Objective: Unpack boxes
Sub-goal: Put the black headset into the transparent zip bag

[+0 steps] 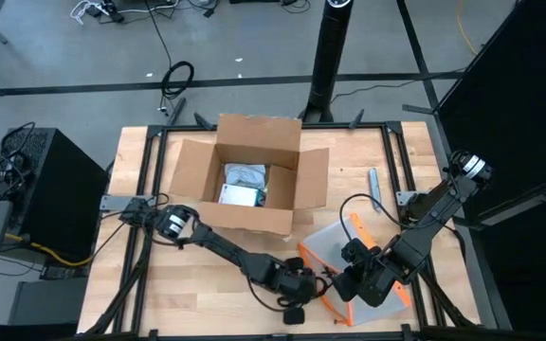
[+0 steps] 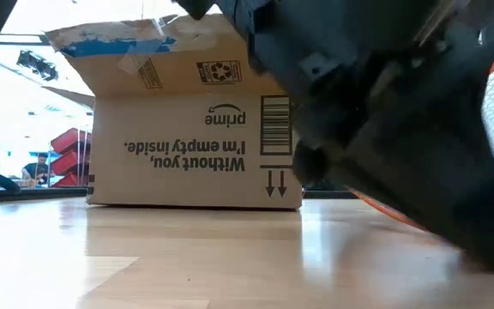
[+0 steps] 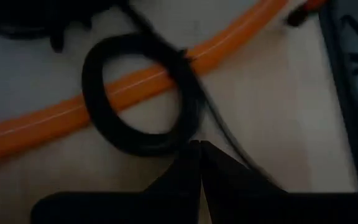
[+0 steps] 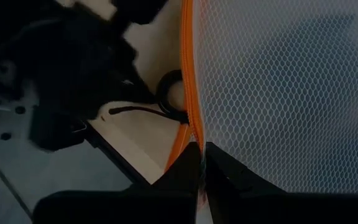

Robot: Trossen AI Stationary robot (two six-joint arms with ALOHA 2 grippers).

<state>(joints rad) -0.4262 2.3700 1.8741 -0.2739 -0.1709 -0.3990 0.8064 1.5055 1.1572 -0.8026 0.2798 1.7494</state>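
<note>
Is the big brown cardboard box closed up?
No, the brown cardboard box has its flaps spread open, and white items show inside from above.

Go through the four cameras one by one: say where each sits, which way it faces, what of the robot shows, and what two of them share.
High view: overhead, facing straight down on the open cardboard box, both arms, left gripper, right gripper.
Low view: table height, facing the box's printed side; a dark arm blocks the right.
Left wrist view: looks past shut fingers at a black cable loop on the orange edge.
Right wrist view: looks past shut fingers at the mesh pouch.
Shared: both wrist views show loop and orange edge.
</note>
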